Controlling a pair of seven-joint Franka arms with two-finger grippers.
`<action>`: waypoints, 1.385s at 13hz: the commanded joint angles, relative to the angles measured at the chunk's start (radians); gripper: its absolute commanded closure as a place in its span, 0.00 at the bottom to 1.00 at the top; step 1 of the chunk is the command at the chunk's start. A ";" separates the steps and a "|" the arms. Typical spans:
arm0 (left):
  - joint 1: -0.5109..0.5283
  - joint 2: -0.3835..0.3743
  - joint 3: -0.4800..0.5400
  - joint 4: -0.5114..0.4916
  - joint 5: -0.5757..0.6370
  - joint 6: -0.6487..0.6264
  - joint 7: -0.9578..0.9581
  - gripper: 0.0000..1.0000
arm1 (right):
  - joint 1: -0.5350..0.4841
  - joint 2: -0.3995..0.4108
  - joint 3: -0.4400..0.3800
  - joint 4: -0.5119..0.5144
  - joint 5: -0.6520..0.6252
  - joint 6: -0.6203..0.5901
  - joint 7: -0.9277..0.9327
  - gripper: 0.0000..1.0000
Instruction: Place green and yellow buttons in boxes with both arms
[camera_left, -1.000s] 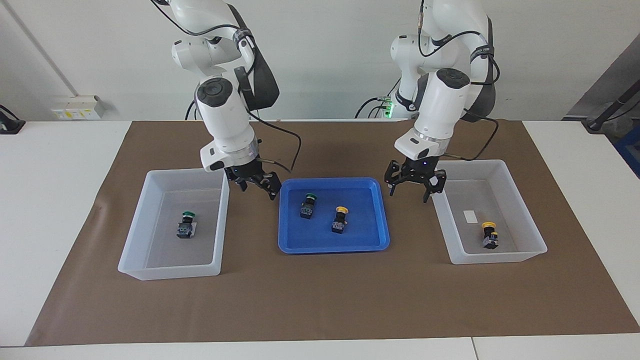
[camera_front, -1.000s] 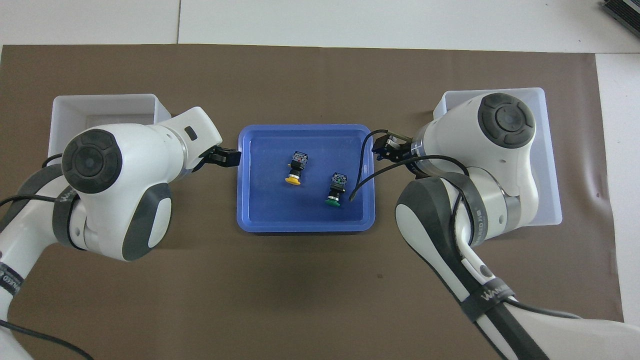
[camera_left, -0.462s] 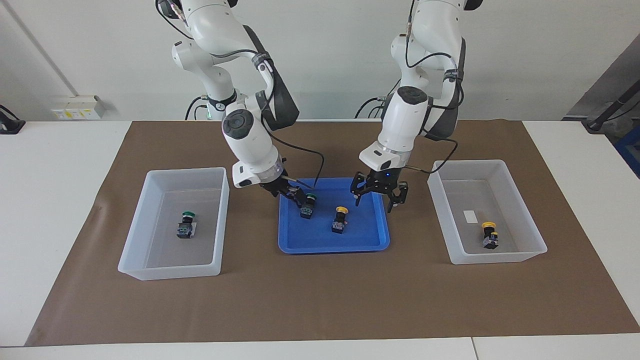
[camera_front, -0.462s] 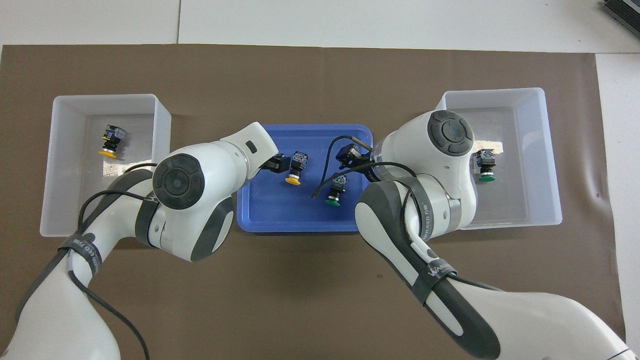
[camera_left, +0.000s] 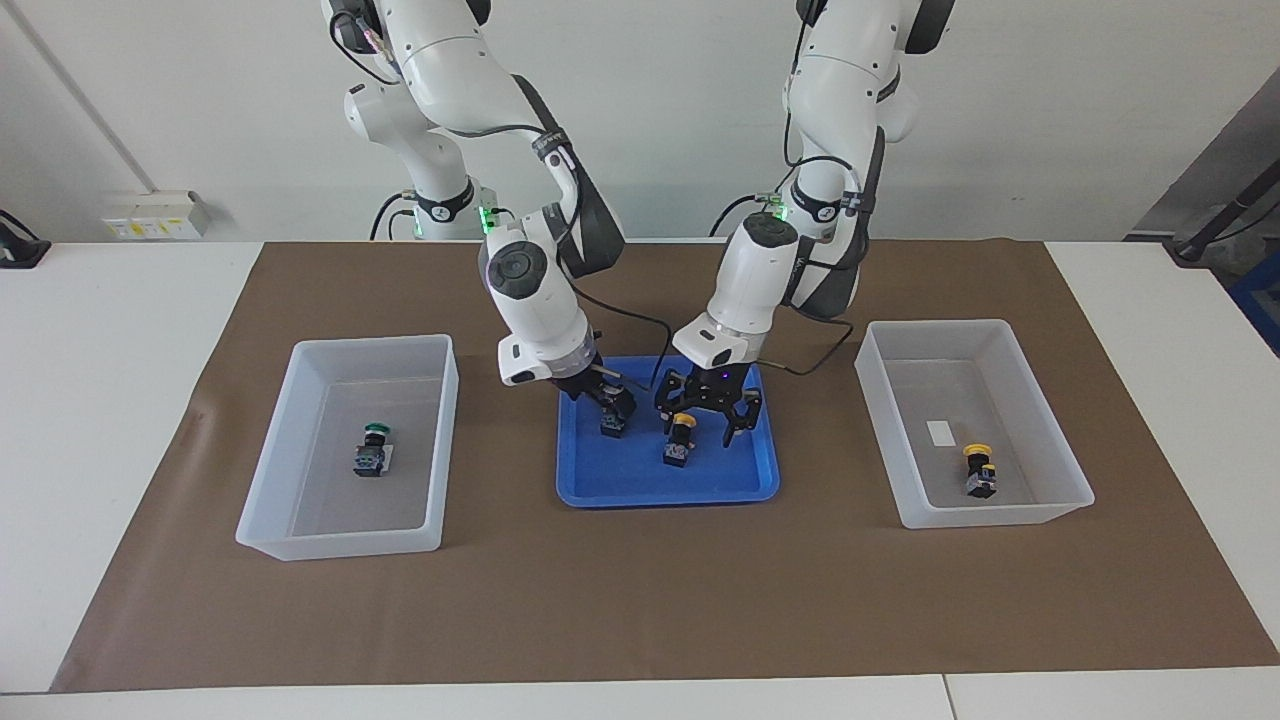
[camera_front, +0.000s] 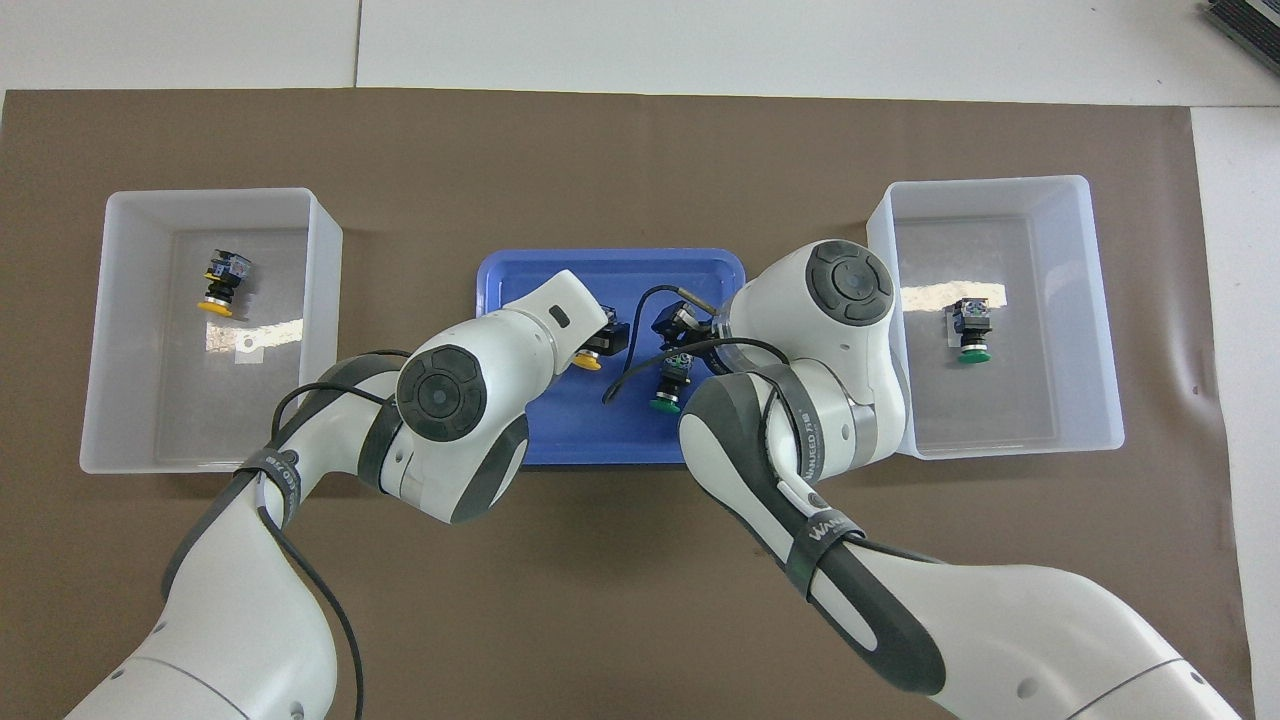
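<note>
White tabletop (camera_left: 120, 400), brown mat (camera_left: 640, 600), pale wall.

Left gripper (camera_left: 706, 425): now low over the blue tray (camera_left: 640, 490), having crossed from beside the box a second ago; fingers spread either side of the yellow button (camera_left: 681, 437), not yet closed on it.

Right gripper (camera_left: 605, 402): likewise come in from the other box's edge, now down at the green button (camera_left: 612, 424) in the tray, covering its cap; grip state cannot be told.

Boxes: one toward the right arm's end (camera_left: 345, 540), holding a green button (camera_left: 372, 449); one toward the left arm's end (camera_left: 1000, 515), holding a yellow button (camera_left: 979, 468) beside a white label (camera_left: 941, 432).

Status: half sorted, by judgement; both arms have shifted from travel to pickup of the last two buttons. Closing and lifting appear next.
</note>
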 joint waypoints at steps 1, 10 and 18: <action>-0.018 0.011 0.015 0.005 -0.002 0.019 -0.019 0.00 | -0.008 0.017 0.003 0.001 0.112 0.027 0.003 0.01; -0.035 0.017 0.016 -0.026 -0.002 0.018 -0.020 0.62 | -0.009 0.054 0.003 -0.018 0.237 0.093 -0.038 0.05; 0.057 -0.092 0.021 -0.031 -0.002 -0.066 0.004 1.00 | -0.009 0.047 0.003 -0.027 0.240 0.073 -0.036 1.00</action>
